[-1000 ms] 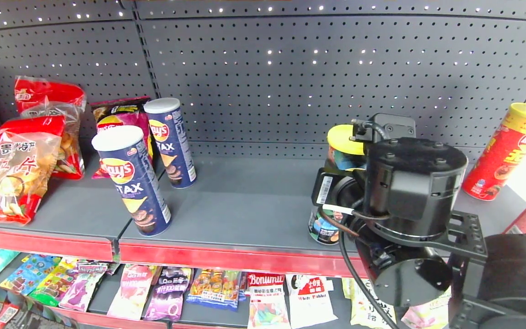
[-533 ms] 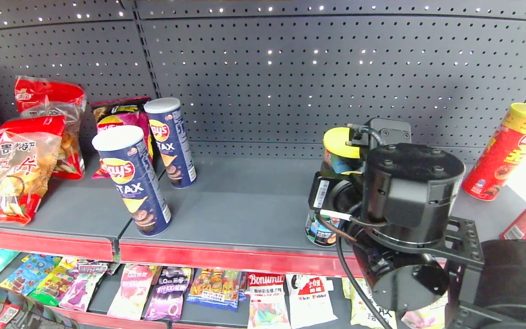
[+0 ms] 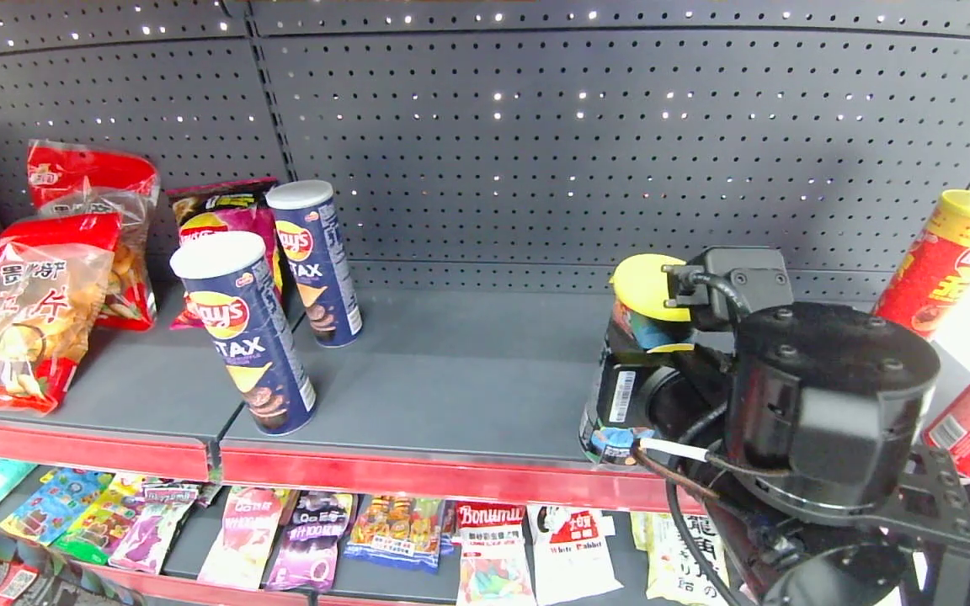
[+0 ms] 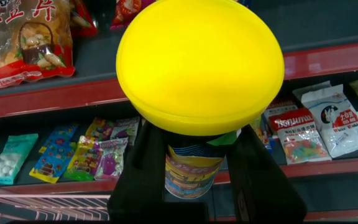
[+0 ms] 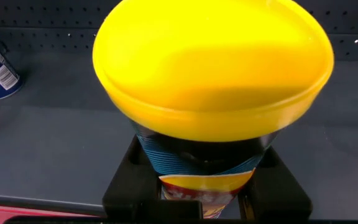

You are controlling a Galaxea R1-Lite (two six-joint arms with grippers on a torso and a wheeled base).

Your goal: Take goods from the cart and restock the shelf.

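Seemingly at shelf point(image 3: 451, 370) edge, right end effector point(image 5: 207, 196) grips one can point(image 3: 645, 290), left end effector point(image 4: 194, 186) another can point(image 4: 201, 62).

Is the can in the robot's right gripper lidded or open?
Lidded: a yellow lid sits on the can, held in the right gripper.

Holding up, on the grey shelf point(image 3: 451, 379), two blue canisters point(image 3: 242, 332) and snack bags point(image 3: 30, 311) at nine o'clock, red canisters point(image 3: 935, 269) at three.
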